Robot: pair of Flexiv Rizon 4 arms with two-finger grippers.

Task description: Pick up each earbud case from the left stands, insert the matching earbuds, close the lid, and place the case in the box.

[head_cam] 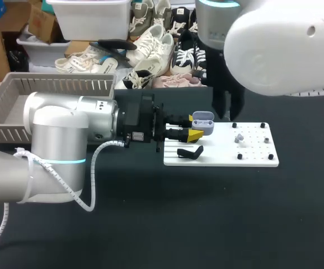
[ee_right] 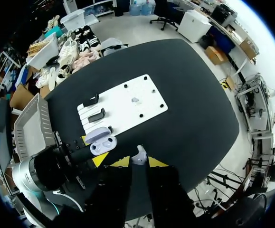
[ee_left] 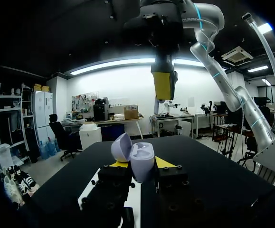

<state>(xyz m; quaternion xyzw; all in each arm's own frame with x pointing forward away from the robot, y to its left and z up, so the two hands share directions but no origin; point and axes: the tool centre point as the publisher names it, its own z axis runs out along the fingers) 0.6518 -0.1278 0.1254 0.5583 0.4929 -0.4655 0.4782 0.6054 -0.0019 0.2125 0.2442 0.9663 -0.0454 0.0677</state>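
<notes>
The left arm (head_cam: 66,134) stretches low across the black table (head_cam: 206,224) toward the white board (head_cam: 254,154), its left gripper (ee_left: 141,165) level with the board's left end and pinching a lavender earbud case (head_cam: 204,120) between its two yellow tips. The case sits just above the far-left corner of the board, lid swung open and both moulded wells showing, tilted slightly in the fingers. On the near-left part of the board lies a bare black stand (head_cam: 189,152), just beside the held case and free of the gripper. A single loose earbud (head_cam: 239,137) rests near the middle of the board, among small black pegs and well apart from the case. Off the board's left end, toward the table's far edge, stands the grey slatted box (head_cam: 16,92), behind the left arm. High by the middle of the board's far edge hangs the right gripper (ee_right: 138,162), pointing straight down from the right arm (head_cam: 285,45); its yellow tips are drawn close together on a small pale earbud (ee_right: 139,154), which sits in the air higher than the open case and clear of it
</notes>
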